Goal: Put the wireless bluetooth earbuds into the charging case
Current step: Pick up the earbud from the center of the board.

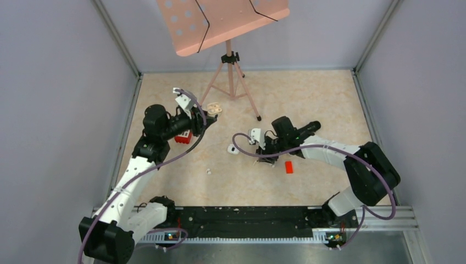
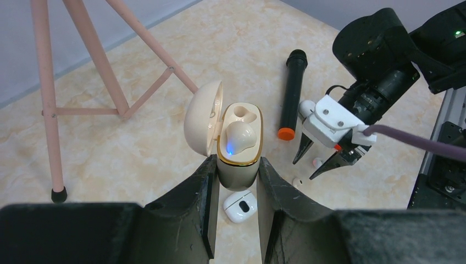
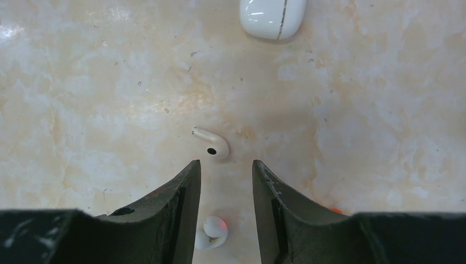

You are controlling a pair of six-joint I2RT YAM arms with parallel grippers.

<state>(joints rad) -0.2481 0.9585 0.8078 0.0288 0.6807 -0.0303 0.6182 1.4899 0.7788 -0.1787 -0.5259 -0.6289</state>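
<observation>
Left wrist view: the left hand (image 2: pixel 237 163) is clenched on the charging case (image 2: pixel 239 175). The case stands upright between the two fingers, with its long axis running straight away from the palm. Its lid (image 2: pixel 200 124) hangs open on the hand's left side, inner face turned toward the wells. A seated earbud (image 2: pixel 239 137) fills the nearer well, rounded back up, with a blue light glowing on it. The farther well shows its bare hollow. Below the fingers a white case (image 2: pixel 240 206) with a dark oval mark lies on the tabletop (image 2: pixel 137 159). Ahead and to the right lies a black microphone (image 2: pixel 290 91), its orange-ringed end toward the hand. A pink tripod (image 2: pixel 49 99) stands off to the left.

Right wrist view: the right hand (image 3: pixel 224 169) is released, its fingers apart and aimed down at the tabletop. Just ahead of the fingertips, in line with the gap, lies a loose earbud (image 3: pixel 213 145). Its long axis slants across the hand, the short stem pointing forward and left and the bulb with its dark opening toward the right finger. Bare tabletop lies on both sides of it. A second earbud (image 3: pixel 211 232) lies farther back in the gap, nearer the left finger, tinted red. The white case lies well ahead, slightly right, with its seam showing.

Top external view: a red block (image 1: pixel 289 167) lies back beside the right forearm.
</observation>
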